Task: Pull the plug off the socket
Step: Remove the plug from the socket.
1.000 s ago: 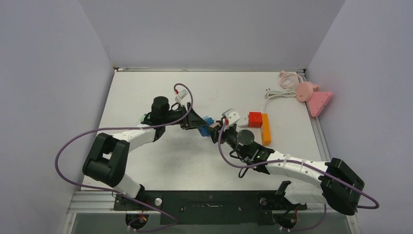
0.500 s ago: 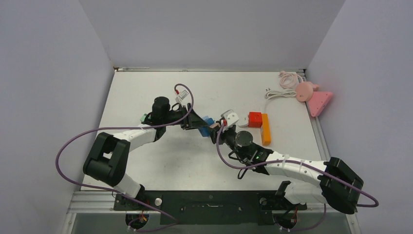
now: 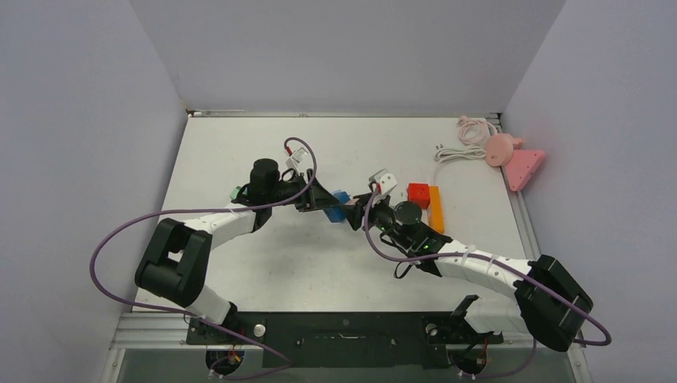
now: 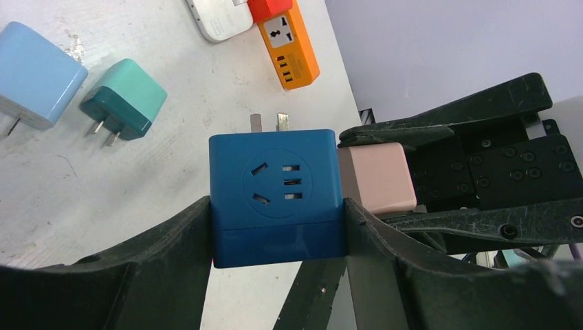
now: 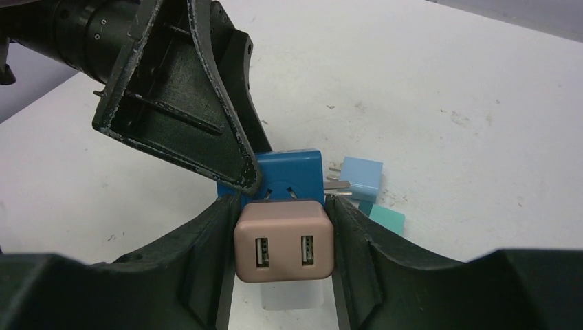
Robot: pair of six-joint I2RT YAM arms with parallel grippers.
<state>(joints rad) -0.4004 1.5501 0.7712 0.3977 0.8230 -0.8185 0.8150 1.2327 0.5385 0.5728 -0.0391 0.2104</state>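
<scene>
My left end effector [image 4: 275, 214] squeezes the blue socket [image 4: 276, 180]. My right end effector [image 5: 283, 230] squeezes the pink plug [image 5: 283, 251]. I cannot see the plug's pins.

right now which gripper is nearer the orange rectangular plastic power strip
Right. The right gripper, shut on the pink cube-shaped plug, is just left of the orange rectangular plastic power strip in the top view; the left gripper, clamping the blue socket cube, lies farther left.

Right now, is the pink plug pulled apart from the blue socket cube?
No, the pink plug sits flush against the side of the blue socket cube, with no gap showing between them.
</scene>
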